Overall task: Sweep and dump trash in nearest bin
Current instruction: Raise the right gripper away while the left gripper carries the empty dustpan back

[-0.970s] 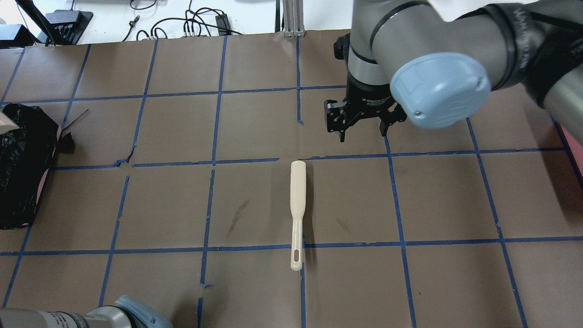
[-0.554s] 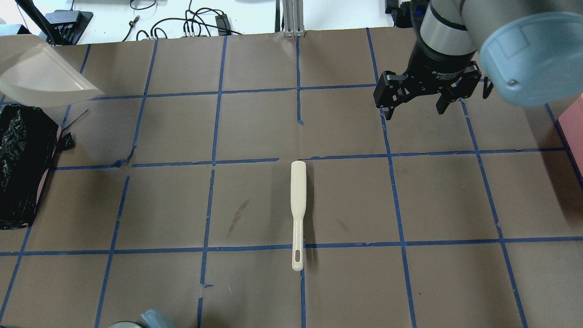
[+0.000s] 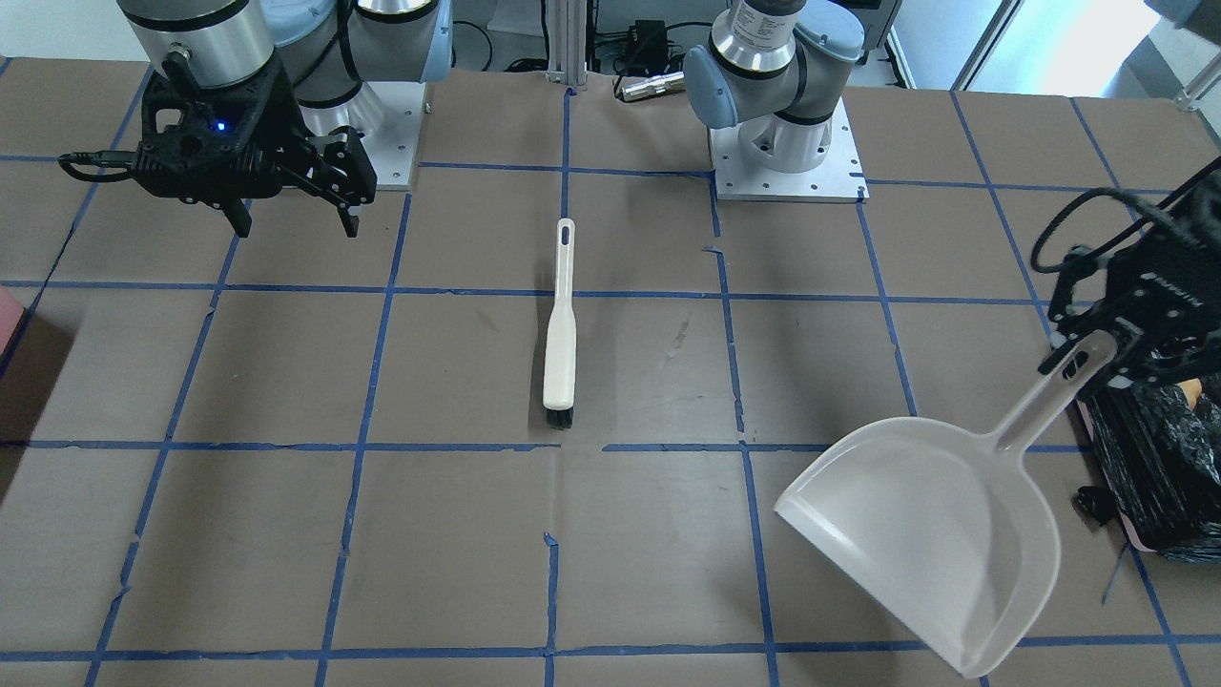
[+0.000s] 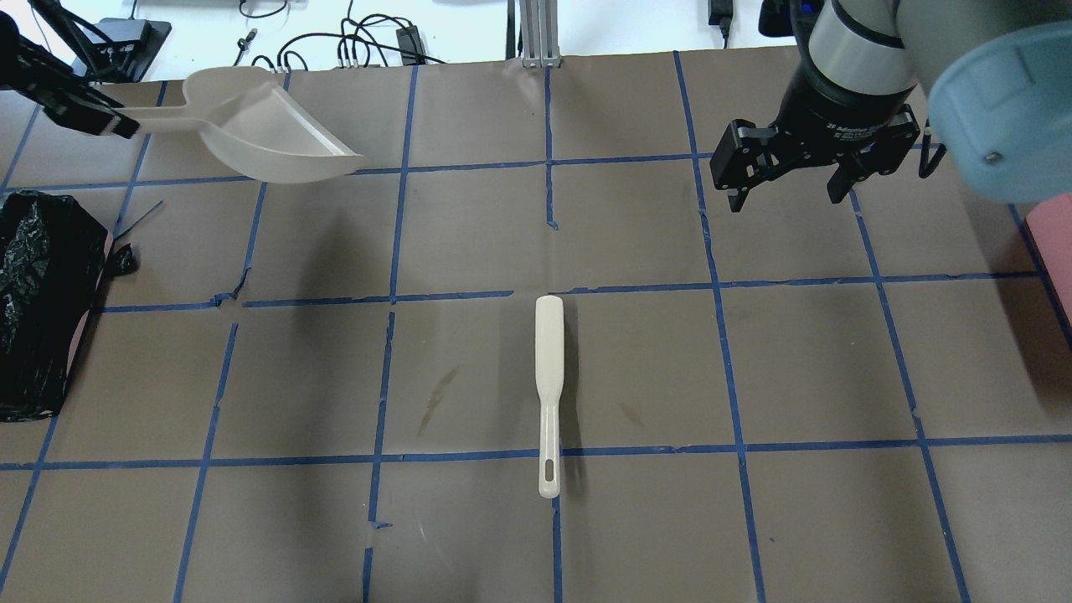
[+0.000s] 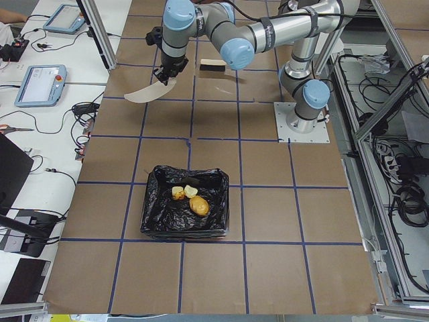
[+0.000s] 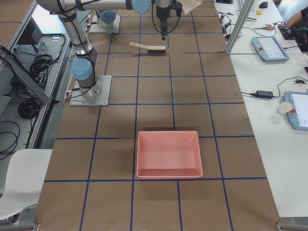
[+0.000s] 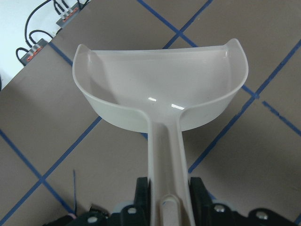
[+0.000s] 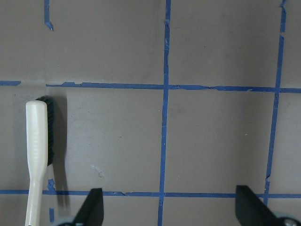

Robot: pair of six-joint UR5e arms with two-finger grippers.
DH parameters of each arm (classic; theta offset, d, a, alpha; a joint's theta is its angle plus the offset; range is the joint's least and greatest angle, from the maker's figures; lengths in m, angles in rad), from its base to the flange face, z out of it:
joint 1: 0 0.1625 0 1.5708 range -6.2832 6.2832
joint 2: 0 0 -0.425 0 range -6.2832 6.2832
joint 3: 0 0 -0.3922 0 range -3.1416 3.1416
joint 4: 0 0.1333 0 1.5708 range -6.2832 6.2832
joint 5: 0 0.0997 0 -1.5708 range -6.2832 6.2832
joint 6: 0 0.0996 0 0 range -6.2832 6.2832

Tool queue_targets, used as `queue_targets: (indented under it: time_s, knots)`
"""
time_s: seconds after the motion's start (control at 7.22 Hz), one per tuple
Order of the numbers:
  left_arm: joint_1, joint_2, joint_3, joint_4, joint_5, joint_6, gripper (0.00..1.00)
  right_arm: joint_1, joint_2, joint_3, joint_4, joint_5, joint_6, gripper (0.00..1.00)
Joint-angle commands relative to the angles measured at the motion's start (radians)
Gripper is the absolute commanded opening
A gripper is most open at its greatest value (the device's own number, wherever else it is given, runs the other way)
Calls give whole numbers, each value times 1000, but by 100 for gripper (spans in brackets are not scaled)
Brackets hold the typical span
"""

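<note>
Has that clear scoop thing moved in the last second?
Yes. In the overhead view the dustpan, held by the left gripper, has swung rightward, away from the black-lined bin.

Overhead and front views opposed (sharing brush (image 4: 547,389)), wrist cameras close

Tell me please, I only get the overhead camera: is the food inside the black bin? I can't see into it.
Observer: Yes. The exterior left view shows three food pieces lying inside the black-lined bin.
Kid: Is that white stick a brush?
Observer: Yes. The front-facing view shows black bristles under the wide end of the brush.
Kid: What's the pink bit at my right edge?
Observer: The exterior right view shows it whole: a pink tray with no bag in it.
</note>
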State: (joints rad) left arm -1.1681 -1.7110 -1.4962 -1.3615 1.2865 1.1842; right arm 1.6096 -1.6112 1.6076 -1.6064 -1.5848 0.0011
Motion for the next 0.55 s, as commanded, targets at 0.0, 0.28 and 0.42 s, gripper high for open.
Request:
queue_targets:
  time_s: [0.0,0.28,0.42]
  knots:
    - [-150,-47,-71,161,-1,-259,7,-1,-3,-3,-1,5,0,100]
    - [-285,-90,-70,202,13,-470,8,9,-4,0,3,6,-3,100]
    - [-336,-107,-70,208,14,-576,7,9,-9,-2,5,8,-4,100]
